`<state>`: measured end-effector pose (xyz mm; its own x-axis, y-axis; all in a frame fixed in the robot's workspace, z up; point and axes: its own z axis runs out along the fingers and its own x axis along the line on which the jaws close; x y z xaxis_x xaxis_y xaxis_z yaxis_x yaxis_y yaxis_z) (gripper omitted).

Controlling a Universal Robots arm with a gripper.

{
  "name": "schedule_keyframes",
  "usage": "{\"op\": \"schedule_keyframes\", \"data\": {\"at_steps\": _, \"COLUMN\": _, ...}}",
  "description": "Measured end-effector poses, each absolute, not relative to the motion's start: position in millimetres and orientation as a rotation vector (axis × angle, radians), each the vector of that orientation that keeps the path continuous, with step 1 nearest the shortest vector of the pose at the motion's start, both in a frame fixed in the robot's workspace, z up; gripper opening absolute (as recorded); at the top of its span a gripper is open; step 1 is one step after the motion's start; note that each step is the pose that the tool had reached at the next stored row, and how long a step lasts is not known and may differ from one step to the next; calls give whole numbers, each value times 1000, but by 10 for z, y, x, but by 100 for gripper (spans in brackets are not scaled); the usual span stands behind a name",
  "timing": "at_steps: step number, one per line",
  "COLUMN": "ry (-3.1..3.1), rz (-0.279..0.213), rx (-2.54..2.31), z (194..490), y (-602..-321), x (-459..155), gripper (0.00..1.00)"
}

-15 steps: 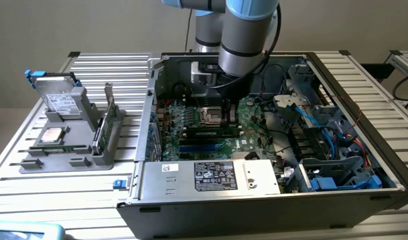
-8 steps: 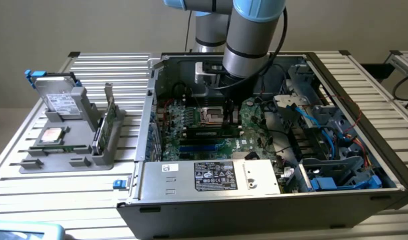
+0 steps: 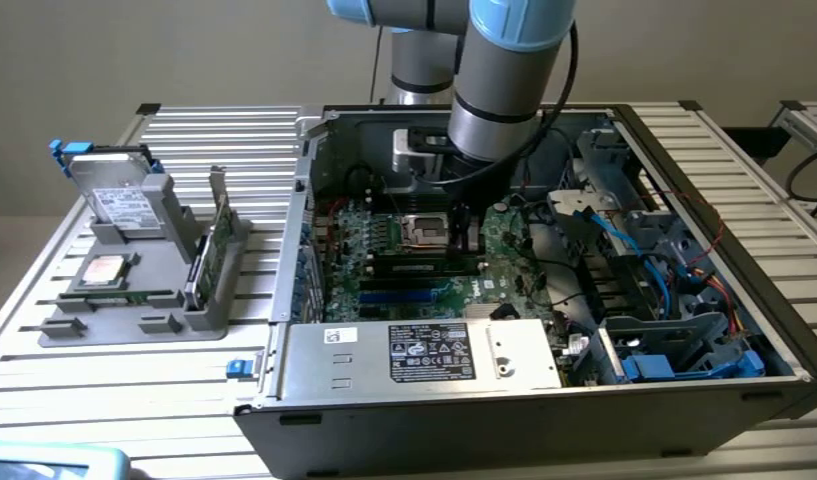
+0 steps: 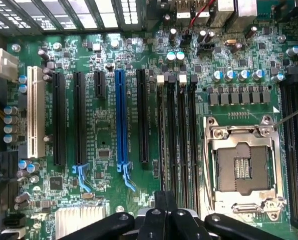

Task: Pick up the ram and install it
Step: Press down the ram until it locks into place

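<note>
Ram [image 3: 115, 297]: probably the stick standing in a memory slot on the motherboard, inside the open case [image 3: 515, 420] in the exterior view. It is small there, so this is not certain.

The arm [image 3: 508, 70] reaches down into the case. The gripper [image 4: 166, 197] hangs over the motherboard [image 4: 108, 130], above the end of the four black memory slots [image 4: 176, 140]. The open CPU socket [image 4: 241, 165] is beside them. A memory stick stands in one of the slots. The gripper is closed and holding nothing.

Judgement: the ram stands in a slot, and the gripper is empty. To do the pick well, take the stick by its long edges near the middle and keep it level. For seating, line it up square with one slot, clear of the socket lever, and press evenly on both ends.
</note>
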<state>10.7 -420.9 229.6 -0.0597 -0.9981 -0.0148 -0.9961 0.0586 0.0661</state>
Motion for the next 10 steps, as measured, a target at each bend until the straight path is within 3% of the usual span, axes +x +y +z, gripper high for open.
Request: {"op": "schedule_keyframes", "data": {"at_steps": 10, "ry": -2270, "rz": -75, "rx": 2140, "z": 2439, "y": -4228, "x": -141, "gripper": 11}}
